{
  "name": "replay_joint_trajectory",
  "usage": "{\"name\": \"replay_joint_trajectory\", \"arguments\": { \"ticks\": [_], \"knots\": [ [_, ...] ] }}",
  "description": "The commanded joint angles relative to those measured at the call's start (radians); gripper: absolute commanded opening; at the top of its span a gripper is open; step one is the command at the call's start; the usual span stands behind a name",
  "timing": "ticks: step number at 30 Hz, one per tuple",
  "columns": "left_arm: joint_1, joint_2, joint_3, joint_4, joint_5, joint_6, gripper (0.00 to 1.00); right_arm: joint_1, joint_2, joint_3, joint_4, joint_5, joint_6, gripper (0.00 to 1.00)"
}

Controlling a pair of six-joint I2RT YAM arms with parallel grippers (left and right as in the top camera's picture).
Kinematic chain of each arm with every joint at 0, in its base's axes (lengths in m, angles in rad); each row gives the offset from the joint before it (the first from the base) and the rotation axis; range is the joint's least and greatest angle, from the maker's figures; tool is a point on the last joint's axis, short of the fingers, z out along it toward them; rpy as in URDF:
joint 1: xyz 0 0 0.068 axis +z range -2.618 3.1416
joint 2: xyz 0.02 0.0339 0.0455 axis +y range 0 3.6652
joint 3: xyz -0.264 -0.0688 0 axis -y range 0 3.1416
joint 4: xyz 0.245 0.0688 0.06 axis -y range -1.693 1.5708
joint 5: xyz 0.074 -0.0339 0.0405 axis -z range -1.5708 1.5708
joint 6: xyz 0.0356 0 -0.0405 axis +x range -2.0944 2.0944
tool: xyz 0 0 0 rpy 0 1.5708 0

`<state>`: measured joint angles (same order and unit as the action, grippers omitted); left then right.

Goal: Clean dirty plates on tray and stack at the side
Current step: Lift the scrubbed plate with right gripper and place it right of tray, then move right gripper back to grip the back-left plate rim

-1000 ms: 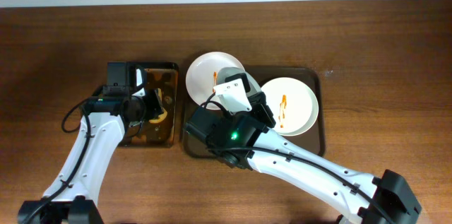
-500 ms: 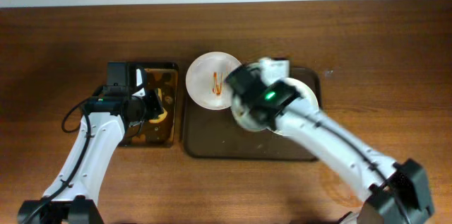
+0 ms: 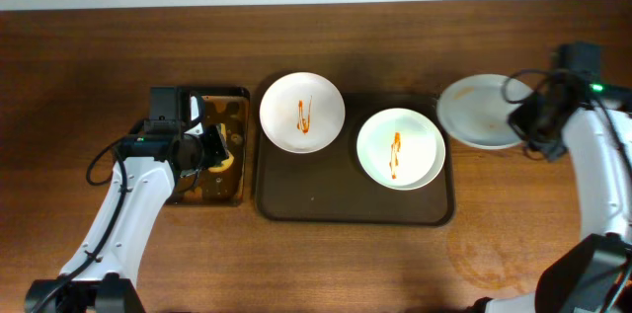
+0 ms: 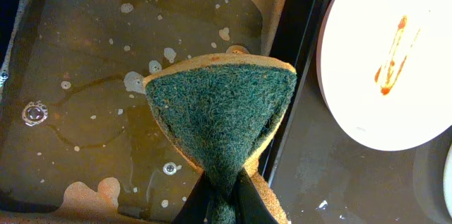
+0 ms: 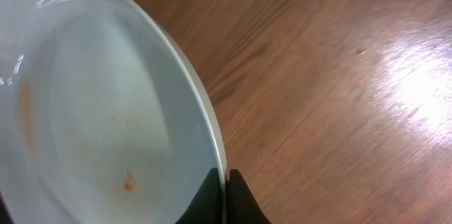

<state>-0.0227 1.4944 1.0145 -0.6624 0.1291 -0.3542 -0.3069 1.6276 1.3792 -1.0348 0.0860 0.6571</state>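
The sponge, green side toward the wrist camera, is pinched between the closed fingers of the left tool and is folded into a cone. It is held over the wet black tray, in which bubbles and brown water are seen. In the overhead view the left tool is placed above this black tray, just left of the tray.

Two plates streaked with orange sauce are seen at the tray: the left plate lies across its upper left rim, and the middle plate lies inside it toward the right.

The third plate is found right of the tray, over the tabletop. Its right rim is clamped by the closed right tool. In the right wrist view only faint orange marks are shown on this plate, with the tool's tips shut on its edge. It is held up off the tabletop.
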Motion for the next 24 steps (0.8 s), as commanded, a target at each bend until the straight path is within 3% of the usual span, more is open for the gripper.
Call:
{"name": "replay_joint_trajectory", "arguments": {
  "ticks": [1,7,18,20,24],
  "knots": [
    [0.004,0.003,0.017,0.002,-0.006,0.019,0.0,-0.091,0.019,0.011,0.009,-0.034,-0.111,0.04],
    [0.004,0.003,0.017,0.002,-0.002,0.019,0.0,-0.134,0.129,0.011,0.011,-0.056,-0.216,0.04],
    [0.004,0.003,0.017,-0.004,-0.003,0.019,0.0,-0.135,0.192,0.011,0.069,0.069,-0.216,0.05],
    [0.004,0.003,0.017,-0.005,-0.003,0.019,0.0,-0.132,0.197,0.011,0.06,0.056,-0.216,0.21],
    [0.004,0.003,0.017,-0.001,0.005,0.021,0.0,-0.115,0.197,0.013,0.06,-0.086,-0.303,0.27]
  ]
}}
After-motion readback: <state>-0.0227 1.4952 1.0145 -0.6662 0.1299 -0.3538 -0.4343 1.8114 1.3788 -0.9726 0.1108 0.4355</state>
